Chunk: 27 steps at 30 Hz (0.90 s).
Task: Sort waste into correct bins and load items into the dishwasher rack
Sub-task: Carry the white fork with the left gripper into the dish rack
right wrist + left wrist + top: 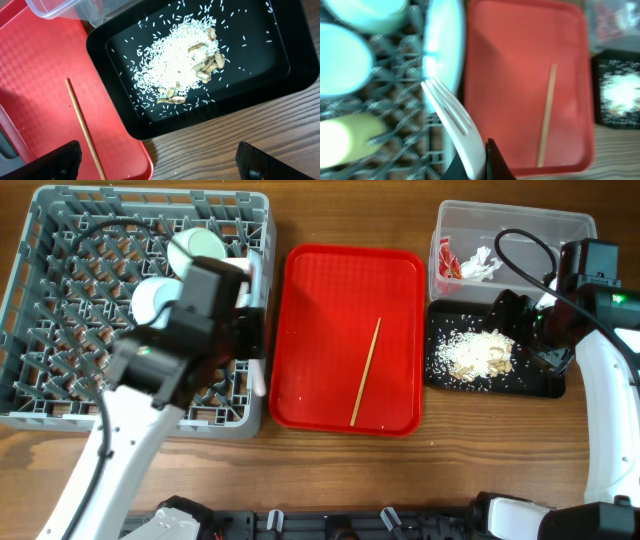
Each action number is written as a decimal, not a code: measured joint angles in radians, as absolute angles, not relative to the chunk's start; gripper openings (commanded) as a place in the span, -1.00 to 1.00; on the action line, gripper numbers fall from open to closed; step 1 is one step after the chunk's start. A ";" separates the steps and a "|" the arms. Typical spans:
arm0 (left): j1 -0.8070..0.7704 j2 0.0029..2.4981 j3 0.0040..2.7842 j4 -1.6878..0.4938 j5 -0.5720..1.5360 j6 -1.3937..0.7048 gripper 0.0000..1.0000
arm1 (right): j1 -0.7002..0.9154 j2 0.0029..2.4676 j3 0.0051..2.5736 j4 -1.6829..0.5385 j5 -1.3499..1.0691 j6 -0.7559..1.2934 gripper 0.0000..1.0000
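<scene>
Now left hand [476,165] pinches fork [454,117] over rack [395,82]; right hand [160,162] spread above black tray [272,60].

serving tray [320,330] red | bin tray [280,75] black | rack [60,330] grey lattice | fork [465,135] white

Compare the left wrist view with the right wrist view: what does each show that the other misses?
Only left wrist: the left gripper shut on the white fork, at the rack holding the plate, bowls and yellow cup. Only right wrist: the right gripper, open, and brown nut-like bits in the rice. Both: the red tray, the chopstick lying on it, and the black tray of rice.
</scene>
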<state>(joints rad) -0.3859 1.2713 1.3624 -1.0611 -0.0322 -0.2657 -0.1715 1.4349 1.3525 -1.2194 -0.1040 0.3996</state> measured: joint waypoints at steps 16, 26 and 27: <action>-0.187 1.575 1.362 -1.011 -0.033 -0.065 -0.92 | -0.171 1.435 1.353 -1.224 -0.104 0.400 0.99; -0.187 1.613 1.362 -0.950 -0.102 0.175 -0.92 | -0.171 1.435 1.353 -1.226 -0.104 0.400 0.99; -0.187 1.613 1.362 -0.944 -0.107 0.200 -0.92 | -0.171 1.435 1.353 -1.226 -0.104 0.400 1.00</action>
<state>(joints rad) -0.1867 1.6135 1.3621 -0.9440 -0.1070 0.1997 -0.1715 1.4349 1.3525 -1.2263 -0.1040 0.3996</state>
